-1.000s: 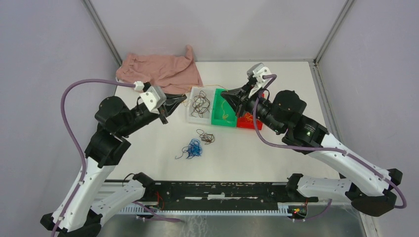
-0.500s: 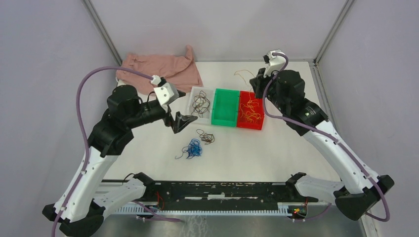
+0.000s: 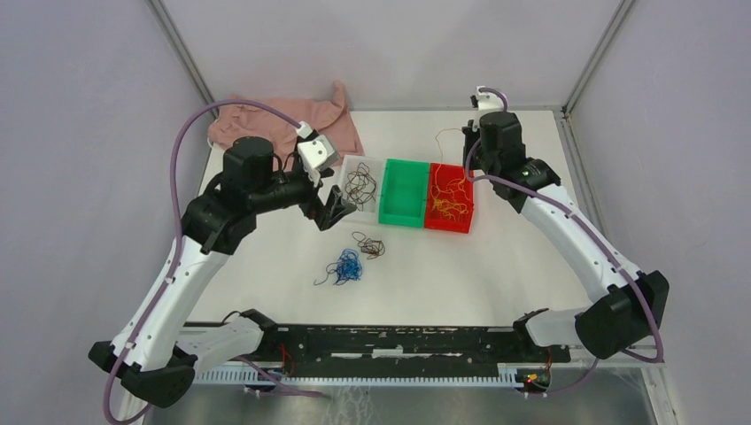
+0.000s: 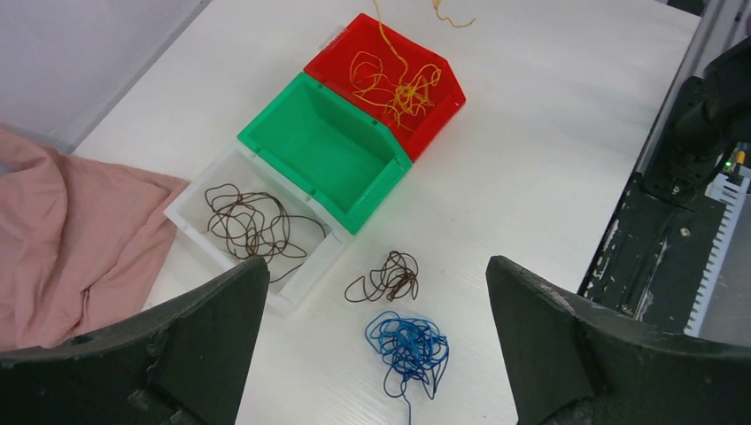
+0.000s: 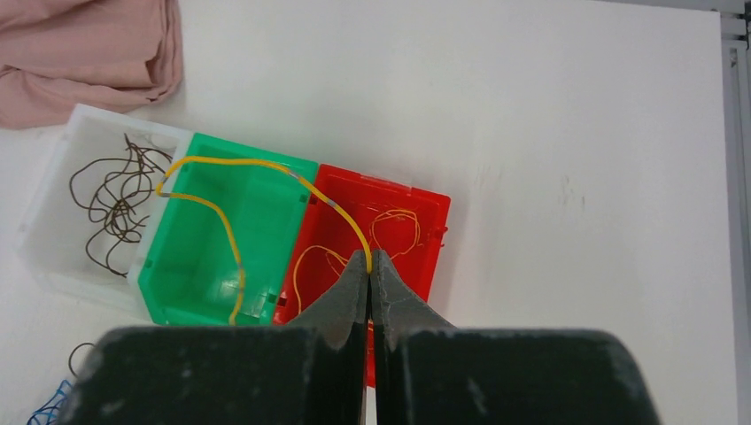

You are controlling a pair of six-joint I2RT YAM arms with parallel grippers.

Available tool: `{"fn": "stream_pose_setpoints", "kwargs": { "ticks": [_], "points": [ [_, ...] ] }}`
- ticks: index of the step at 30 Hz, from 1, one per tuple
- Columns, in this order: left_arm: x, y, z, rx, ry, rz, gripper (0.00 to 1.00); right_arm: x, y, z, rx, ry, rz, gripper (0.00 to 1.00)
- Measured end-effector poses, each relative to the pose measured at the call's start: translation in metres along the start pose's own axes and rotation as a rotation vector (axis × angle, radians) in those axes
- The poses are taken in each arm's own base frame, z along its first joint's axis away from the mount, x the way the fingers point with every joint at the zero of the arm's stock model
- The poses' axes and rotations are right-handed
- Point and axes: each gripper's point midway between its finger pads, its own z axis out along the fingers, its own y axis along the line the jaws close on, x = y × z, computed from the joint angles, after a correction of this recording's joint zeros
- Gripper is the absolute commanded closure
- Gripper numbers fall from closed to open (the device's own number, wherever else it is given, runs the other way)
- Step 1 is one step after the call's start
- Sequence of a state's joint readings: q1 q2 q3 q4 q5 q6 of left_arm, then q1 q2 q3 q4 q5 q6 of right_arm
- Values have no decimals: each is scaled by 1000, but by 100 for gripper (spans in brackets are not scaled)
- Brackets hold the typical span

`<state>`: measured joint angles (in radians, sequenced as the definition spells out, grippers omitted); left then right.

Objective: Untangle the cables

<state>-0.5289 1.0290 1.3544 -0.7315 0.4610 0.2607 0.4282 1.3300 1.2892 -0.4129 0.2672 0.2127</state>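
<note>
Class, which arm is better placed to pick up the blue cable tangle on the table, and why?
Left. The left gripper hangs open near the blue tangle; the right gripper is shut on a yellow cable by the red bin.

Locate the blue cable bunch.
Top view: the blue bunch lies on the table left of centre, just near-left of a small brown bunch, in front of the white bin.
</note>
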Motion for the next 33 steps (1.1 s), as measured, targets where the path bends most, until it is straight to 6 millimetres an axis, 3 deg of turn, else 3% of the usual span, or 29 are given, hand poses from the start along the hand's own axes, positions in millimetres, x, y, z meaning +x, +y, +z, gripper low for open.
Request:
{"fn": "stream_pose_setpoints", "kwargs": {
  "ticks": [5,15,20,24,27,33],
  "points": [
    [-1,8,0,-32,5,-5,1,16,-10,9,29,39,11,100],
    [-1,13,-1,-57,9,-5,1,25,-19,19,55,56,36,100],
    [0,14,-2,-61,11,-6,1,52,-19,39,72,124,42,100],
    [0,14,-3,-68,11,-5,1,67,-21,42,79,151,59,100],
    [-1,15,-4,-74,9,-3,1,58,-21,37,72,115,81,100],
    [-1,15,-5,-77,7,-2,1,1,-21,6,30,-60,141,100]
  ]
}}
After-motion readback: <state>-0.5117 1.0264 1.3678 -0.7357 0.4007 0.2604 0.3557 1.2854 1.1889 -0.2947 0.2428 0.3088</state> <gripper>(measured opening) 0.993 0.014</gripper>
